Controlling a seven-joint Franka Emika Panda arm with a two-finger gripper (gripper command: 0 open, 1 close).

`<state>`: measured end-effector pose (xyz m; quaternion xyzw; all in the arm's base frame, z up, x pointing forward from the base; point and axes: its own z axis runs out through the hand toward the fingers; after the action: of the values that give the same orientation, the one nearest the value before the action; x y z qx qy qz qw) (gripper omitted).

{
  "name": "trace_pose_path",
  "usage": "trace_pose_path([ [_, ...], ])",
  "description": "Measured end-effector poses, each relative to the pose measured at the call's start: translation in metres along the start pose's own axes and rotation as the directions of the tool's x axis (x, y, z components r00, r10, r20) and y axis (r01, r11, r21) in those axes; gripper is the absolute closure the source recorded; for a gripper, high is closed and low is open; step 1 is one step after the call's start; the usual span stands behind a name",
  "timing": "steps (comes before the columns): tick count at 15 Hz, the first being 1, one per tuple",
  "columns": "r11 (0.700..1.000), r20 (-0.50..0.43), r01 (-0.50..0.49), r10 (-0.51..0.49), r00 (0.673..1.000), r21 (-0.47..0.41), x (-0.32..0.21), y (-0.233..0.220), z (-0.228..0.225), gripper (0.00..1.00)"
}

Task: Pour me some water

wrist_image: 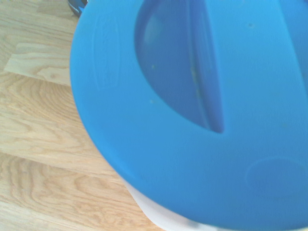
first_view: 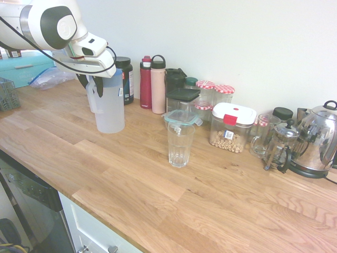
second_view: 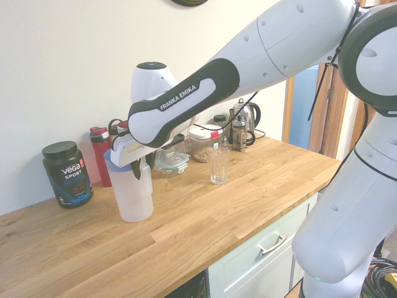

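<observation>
Frosted-white jug (first_view: 110, 103) upright on counter (first_view: 131, 174) | hand (first_view: 90, 84) at its top | grip: cannot tell

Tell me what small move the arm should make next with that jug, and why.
Probably finish closing on the handle before lifting. The end effector sits at the top of the jug, by its blue lid, but a firm grip isn't visible. The jug stands upright on the counter, apart from the empty glass.
</observation>
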<state>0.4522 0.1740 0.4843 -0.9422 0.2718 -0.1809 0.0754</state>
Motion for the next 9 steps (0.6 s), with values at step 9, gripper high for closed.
trace_pose_path([
  [9, 1.0, -0.009, -0.001, 0.001, 1.0, -0.002, -0.0029, -0.0039, -0.0012, 1.0],
])
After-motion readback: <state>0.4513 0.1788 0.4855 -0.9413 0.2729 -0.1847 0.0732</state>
